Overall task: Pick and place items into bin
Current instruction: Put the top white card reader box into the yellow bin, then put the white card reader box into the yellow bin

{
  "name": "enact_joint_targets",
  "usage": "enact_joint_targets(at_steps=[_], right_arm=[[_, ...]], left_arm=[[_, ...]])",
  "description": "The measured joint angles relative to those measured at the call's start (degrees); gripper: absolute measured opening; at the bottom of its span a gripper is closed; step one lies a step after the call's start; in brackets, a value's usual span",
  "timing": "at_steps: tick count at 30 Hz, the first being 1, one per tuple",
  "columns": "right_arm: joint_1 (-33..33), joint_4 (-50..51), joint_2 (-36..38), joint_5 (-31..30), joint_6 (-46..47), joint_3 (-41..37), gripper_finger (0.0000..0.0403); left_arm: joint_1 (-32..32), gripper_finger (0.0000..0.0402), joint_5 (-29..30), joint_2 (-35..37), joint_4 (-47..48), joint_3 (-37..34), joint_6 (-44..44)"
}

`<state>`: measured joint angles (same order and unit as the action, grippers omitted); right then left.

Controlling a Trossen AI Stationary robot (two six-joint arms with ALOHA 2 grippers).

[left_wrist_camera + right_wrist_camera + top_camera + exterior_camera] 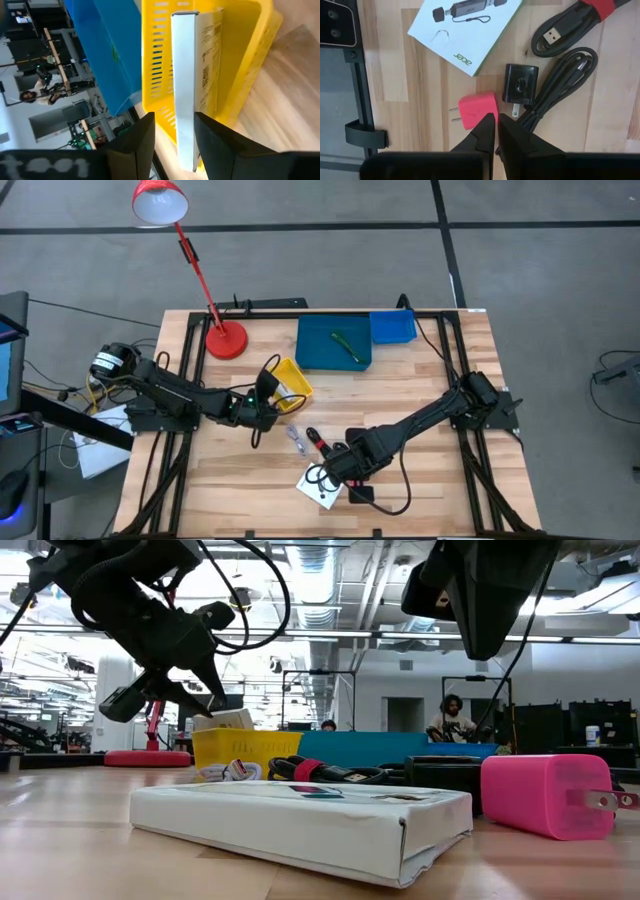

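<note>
A white box (pixel 182 75) stands on end in the yellow bin (pixel 245 60), its top sticking out above the rim (pixel 228 720). My left gripper (pixel 175 116) is open, one finger on either side of the box's near end. My right gripper (pixel 495 117) is shut and hovers above the pink charger (pixel 476 111), beside a black adapter (pixel 520 84) and a coiled black cable (pixel 560 95). The white card box (pixel 465 30) and a red-banded cable (pixel 570 25) lie flat on the table. A green pen (pixel 346 345) lies in the blue bin (pixel 315 358). My left gripper has one finger (pixel 142 137) standing clear of the box's narrow edge, with the bin showing in the gap. The other finger (pixel 212 140) covers the lower part of the printed face (pixel 207 95); whether it touches, I cannot tell. The box rests in the bin.
A red desk lamp (pixel 225 338) stands at the far left of the table. A smaller blue bin (pixel 393 327) sits at the far right, next to the big one. A small white cable (pixel 295 438) lies mid-table. People sit in the room beyond (pixel 452 715).
</note>
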<state>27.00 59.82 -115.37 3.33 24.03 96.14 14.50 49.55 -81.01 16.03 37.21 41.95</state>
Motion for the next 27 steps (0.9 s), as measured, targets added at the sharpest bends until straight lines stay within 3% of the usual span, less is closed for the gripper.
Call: enact_joint_targets(at_steps=[10,16,23,27], right_arm=[[0.0,-0.5,0.0,0.0,0.0,0.0,0.0017],[0.0,-0.5,0.0,0.0,0.0,0.0,0.0017],[0.3,-1.4,0.0,0.0,-0.1,0.0,0.0017],[1.1,-4.2,0.0,0.0,-0.5,0.0,0.0017]], left_arm=[[4.1,0.0130,-0.3,0.0,0.1,0.0,4.2],[6.4,0.0130,-1.6,0.0,0.1,0.0,0.9],[10.5,0.0130,-20.5,0.0,-0.4,0.0,-3.9],[14.3,0.0130,-22.5,-0.5,-1.6,0.0,-6.5]])
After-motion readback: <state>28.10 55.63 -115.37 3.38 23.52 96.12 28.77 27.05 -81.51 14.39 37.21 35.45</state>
